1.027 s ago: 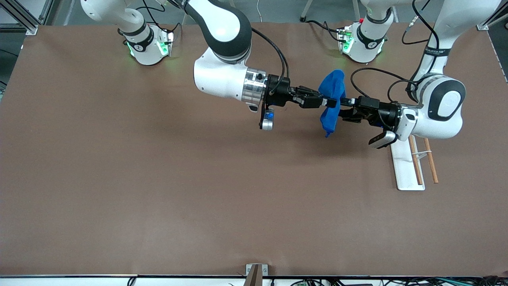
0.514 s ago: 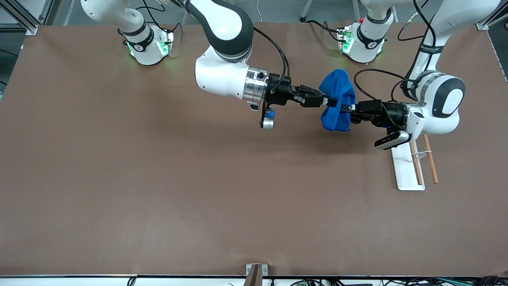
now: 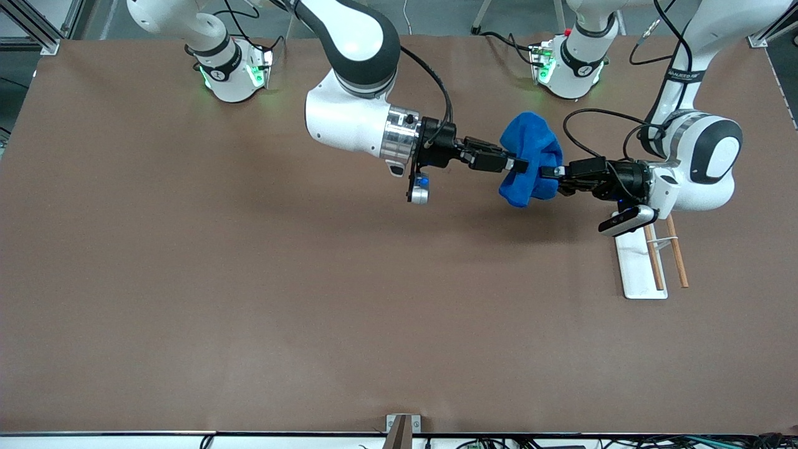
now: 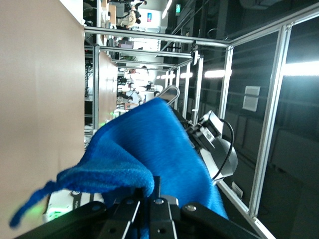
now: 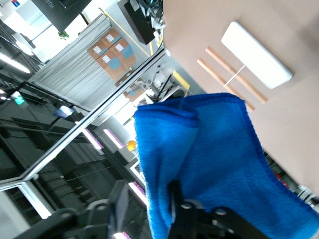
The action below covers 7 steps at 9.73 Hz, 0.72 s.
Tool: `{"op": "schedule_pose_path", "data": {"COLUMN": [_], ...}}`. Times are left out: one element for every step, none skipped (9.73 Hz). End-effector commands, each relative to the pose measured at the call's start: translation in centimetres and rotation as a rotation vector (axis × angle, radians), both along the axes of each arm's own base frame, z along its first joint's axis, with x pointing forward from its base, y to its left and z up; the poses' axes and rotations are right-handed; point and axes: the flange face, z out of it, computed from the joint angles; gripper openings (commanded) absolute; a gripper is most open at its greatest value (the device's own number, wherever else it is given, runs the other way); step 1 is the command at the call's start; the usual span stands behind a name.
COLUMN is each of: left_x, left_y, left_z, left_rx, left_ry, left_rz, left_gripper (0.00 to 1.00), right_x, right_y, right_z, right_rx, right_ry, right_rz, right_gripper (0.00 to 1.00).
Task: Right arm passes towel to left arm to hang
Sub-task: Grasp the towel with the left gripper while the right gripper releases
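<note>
Brown table covering (image 3: pixel 249 299) fills nearly the whole front view, and we find all the action in the upper right part of the frame, with both bases along the top edge. Our right arm (image 3: pixel 349 118) reaches in from the upper left, silver wrist ring toward the centre, and its right gripper (image 3: pixel 520 165) ends inside the cloth. Our left arm (image 3: pixel 698 162) bends in from the upper right, and its left gripper (image 3: pixel 548 173) meets the cloth from the opposite direction, so the two black grippers lie almost on one line, tip to tip. The towel (image 3: pixel 528 161) hangs in the air between them, over bare table, bunched into a lump right of centre in the frame, with folds draped above and below the line of the grippers. We judge that only the left gripper is clamped on it, while the right one is opening to let go: the right wrist view shows the blue cloth (image 5: pixel 209 164) rising straight from that gripper's fingers, and the left wrist view shows it (image 4: pixel 149 159) bunched at the left gripper's closed fingers. Lower right of the towel in the frame, the white rack base (image 3: pixel 637 268) with its two wooden bars (image 3: pixel 676 255) lies just under the left wrist, so the left arm is plainly the closer one to it once the right gripper lets go.
</note>
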Motion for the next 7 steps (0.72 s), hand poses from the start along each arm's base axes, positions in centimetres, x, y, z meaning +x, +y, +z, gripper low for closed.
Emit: {"op": "schedule_pose_path", "data": {"left_x": [0.9, 1.4, 1.8, 2.5, 3.2, 4.1, 4.4], "left_y": [0.6, 0.9, 1.6, 2.2, 3.3, 5.0, 6.7], "left_z": [-0.8, -0.2, -0.3, 0.1, 0.6, 0.7, 1.3], "left_rx": [0.082, 0.139, 0.198, 0.275, 0.359, 0.442, 0.575], "left_ry": [-0.024, -0.055, -0.069, -0.102, -0.134, -0.13, -0.156], "left_rz": [-0.046, -0.073, -0.064, -0.072, -0.098, -0.098, -0.154], "left_gripper": [0.01, 0.01, 0.0, 0.0, 0.0, 0.0, 0.0], "right_x": [1.5, 2.7, 4.7, 6.0, 7.4, 8.8, 10.0], "right_y": [-1.9, -3.5, -5.8, -7.8, -10.2, -13.3, -16.5], "right_z": [-1.3, -2.6, -3.4, -4.5, -5.0, -5.7, -6.0], "right_rx": [-0.131, -0.235, -0.287, -0.375, -0.474, -0.577, -0.712], "right_ry": [-0.088, -0.15, -0.168, -0.204, -0.25, -0.284, -0.341], "right_rz": [0.021, 0.06, 0.095, 0.152, 0.177, 0.191, 0.212], "right_gripper": [1.0, 1.0, 1.0, 1.0, 1.0, 1.0, 1.0]}}
